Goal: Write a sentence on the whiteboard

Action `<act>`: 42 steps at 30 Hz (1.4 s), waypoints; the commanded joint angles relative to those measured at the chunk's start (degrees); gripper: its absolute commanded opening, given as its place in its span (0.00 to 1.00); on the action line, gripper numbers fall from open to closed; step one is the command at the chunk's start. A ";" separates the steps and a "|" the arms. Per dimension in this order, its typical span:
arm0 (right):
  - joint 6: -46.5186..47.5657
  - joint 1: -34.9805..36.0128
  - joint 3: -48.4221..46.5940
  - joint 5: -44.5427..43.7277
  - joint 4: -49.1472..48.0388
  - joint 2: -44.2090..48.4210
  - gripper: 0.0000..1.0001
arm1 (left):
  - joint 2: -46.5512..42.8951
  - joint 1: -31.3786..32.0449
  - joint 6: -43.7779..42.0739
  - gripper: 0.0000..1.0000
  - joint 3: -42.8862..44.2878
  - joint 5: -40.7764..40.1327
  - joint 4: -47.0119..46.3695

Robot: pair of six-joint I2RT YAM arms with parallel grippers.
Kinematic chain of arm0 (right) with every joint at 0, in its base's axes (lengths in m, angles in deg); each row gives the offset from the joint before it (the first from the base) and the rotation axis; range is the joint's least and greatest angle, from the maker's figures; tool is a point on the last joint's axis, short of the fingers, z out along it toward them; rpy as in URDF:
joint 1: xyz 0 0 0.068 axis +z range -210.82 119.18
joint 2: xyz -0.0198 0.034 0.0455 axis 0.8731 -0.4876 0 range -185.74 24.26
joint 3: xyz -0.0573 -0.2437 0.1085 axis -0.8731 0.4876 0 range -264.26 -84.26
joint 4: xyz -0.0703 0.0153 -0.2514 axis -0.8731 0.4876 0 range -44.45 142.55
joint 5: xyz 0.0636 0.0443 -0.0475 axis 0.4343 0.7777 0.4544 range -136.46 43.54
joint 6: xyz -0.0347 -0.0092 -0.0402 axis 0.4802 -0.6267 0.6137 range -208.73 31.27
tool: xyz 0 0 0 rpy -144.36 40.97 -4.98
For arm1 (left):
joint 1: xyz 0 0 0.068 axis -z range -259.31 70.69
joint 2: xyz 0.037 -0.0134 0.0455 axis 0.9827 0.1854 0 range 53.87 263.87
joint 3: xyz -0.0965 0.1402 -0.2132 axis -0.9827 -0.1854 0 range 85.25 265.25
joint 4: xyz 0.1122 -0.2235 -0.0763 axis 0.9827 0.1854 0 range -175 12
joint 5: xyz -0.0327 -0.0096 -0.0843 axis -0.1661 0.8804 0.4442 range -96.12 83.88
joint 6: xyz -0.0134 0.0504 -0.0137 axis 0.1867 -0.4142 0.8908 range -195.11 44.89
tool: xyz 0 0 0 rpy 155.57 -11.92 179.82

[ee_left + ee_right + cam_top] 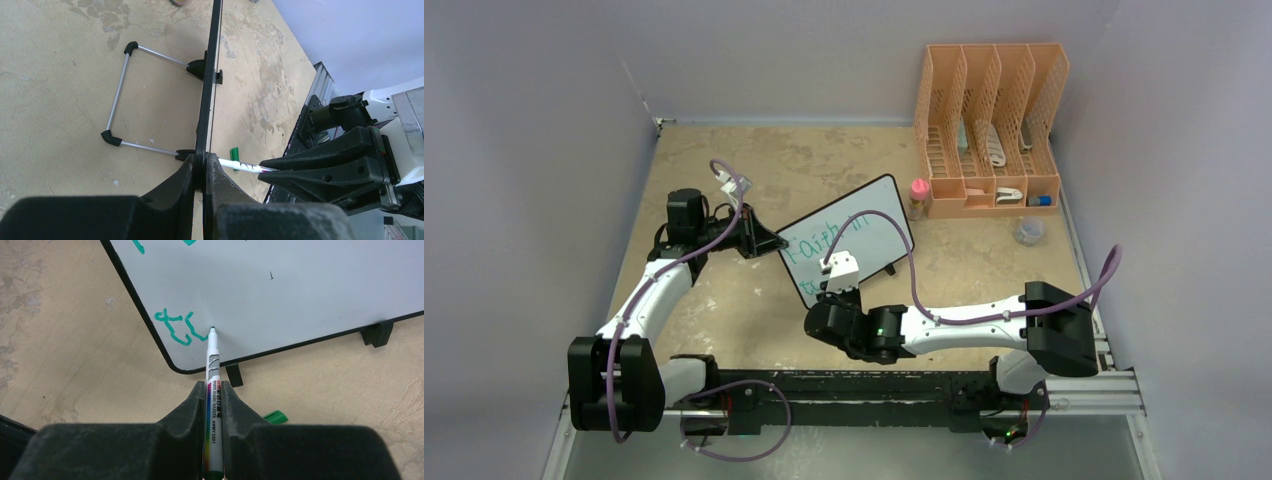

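Right wrist | right fingers [186,412] clamp marker [212,365], tip forward on whiteboard [300,285] | left fingers [181,186] pinch whiteboard edge

Pale lavender walls [524,100], mottled tan tabletop [724,330].

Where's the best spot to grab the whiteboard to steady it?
The thin left edge of the whiteboard, from the side, jaws across the frame: it stands propped up, and this leaves the writing face free. The left pincer is clamped there.
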 commanded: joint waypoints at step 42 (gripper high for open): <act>4.73 -1.01 -0.80 0.84 -7.77 0.99 0.00 | 0.54 0.82 -1.70 0.00 0.90 -2.06 1.76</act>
